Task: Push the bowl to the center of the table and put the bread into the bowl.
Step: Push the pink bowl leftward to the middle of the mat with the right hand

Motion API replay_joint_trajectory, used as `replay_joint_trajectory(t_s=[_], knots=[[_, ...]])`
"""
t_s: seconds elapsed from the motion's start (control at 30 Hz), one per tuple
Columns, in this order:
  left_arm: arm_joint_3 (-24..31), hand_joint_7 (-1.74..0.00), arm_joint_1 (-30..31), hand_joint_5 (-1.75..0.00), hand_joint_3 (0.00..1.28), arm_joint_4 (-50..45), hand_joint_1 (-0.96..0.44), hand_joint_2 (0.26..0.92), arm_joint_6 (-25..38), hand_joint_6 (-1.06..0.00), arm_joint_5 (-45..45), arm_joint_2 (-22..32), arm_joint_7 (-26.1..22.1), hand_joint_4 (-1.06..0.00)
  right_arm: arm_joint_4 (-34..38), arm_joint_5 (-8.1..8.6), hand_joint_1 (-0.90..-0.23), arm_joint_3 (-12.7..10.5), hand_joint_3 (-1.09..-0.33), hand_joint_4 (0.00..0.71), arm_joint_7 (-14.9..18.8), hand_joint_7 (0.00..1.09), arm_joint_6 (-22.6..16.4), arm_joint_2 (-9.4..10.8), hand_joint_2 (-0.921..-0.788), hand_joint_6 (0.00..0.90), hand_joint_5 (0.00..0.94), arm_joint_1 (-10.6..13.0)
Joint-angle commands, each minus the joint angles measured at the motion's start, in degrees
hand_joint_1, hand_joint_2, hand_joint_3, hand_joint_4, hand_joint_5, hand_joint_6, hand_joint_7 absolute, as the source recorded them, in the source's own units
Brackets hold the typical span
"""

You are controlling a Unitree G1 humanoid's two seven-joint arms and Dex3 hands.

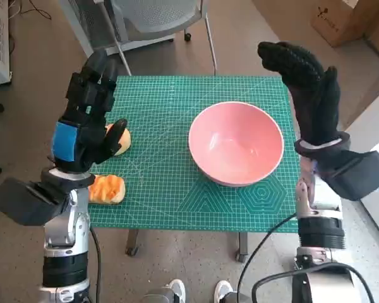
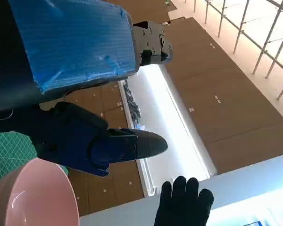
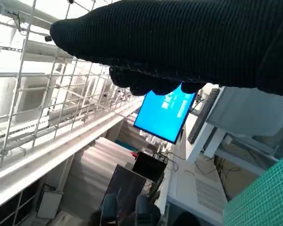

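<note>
**Bowl near mid-table, bread at the left edge, both hands raised**

Bowl [image 1: 236, 143], pink and empty, sits upright on the green cutting mat [image 1: 170, 183] that covers the table [image 1: 240, 221], a little right of the mat's middle. In the left wrist view its rim [image 2: 33, 197] shows in one corner.

Two pieces of bread lie toward the robot's left side of the mat, well apart from the bowl. One bread piece [image 1: 122, 140] is partly hidden behind the left hand [image 1: 85, 123]. The other bread roll [image 1: 106, 189] lies nearer the robot, close to the mat's front left edge, beside the left forearm.

The left hand, with its blue tape facing up, is lifted above the mat with fingers stretched forward and the thumb apart; it grasps nothing. It does not touch the bread behind it. The left wrist view shows the thumb [image 2: 127, 146] free in the air.

The right hand [image 1: 306, 88] in its black glove is raised upright beside the bowl, over the mat's right edge, fingers together and slightly curled, holding nothing. It does not touch the bowl.

A grey chair [image 1: 158, 19] stands beyond the table, and a cardboard box [image 1: 347, 19] lies on the floor at the far right.
</note>
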Motion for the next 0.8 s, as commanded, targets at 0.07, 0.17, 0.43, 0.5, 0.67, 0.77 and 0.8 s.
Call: replay_joint_trajectory(t_s=[0.07, 0.17, 0.43, 0.5, 0.67, 0.77, 0.8], knots=[[0.4, -0.38, 0.5, -0.06, 0.38, -0.3, -0.67, 0.921, -0.7, 0.0, 0.6, 0.8, 0.1, -0.08, 1.5, 0.94, -0.685, -0.2, -0.578, 0.295, 0.9, 0.06, 0.9, 0.6, -0.921, 0.345, 0.006, -0.1], [0.5, -0.38, 0.5, -0.06, 0.38, -0.3, -0.67, 0.921, -0.8, 0.0, 0.7, 0.8, 0.1, -0.08, 1.9, 1.05, -0.684, -0.3, -0.579, 0.295, 1.0, 0.06, 0.8, 0.7, -0.921, 0.344, 0.005, -0.2], [0.5, -0.38, 0.8, -0.06, 0.38, -0.6, -0.67, 0.921, -0.9, 0.0, 1.0, 0.8, 0.2, -0.08, 2.4, 0.87, -0.683, -0.6, -0.581, 0.294, 1.1, 0.06, 0.4, 0.4, -0.921, 0.343, 0.003, -0.1], [0.5, -0.38, 0.7, -0.06, 0.38, -0.4, -0.68, 0.921, -0.9, 0.0, 0.9, 0.8, 0.2, -0.08, 3.2, 0.73, -0.684, -0.8, -0.581, 0.294, 1.1, 0.06, -0.1, 0.2, -0.921, 0.343, 0.003, -0.3], [0.7, -0.38, 0.8, -0.06, 0.38, -0.4, -0.68, 0.921, -0.8, 0.0, 0.8, 0.9, 0.1, -0.08, 8.1, -0.57, -0.686, -1.7, -0.581, 0.293, 0.4, 0.06, -2.7, -1.0, -0.921, 0.342, 0.002, -1.7], [0.7, -0.38, 0.8, -0.06, 0.38, -0.3, -0.68, 0.921, -0.9, 0.0, 0.8, 0.9, 0.0, -0.08, 11.7, -1.07, -0.691, -2.4, -0.581, 0.292, 0.2, 0.06, -4.4, -1.7, -0.921, 0.341, 0.001, -2.7], [0.8, -0.38, 0.8, -0.06, 0.38, -0.3, -0.68, 0.921, -0.9, 0.0, 0.8, 0.9, 0.0, -0.08, 13.4, -1.22, -0.692, -2.7, -0.581, 0.291, 0.0, 0.06, -5.1, -2.1, -0.921, 0.34, 0.001, -3.1]])
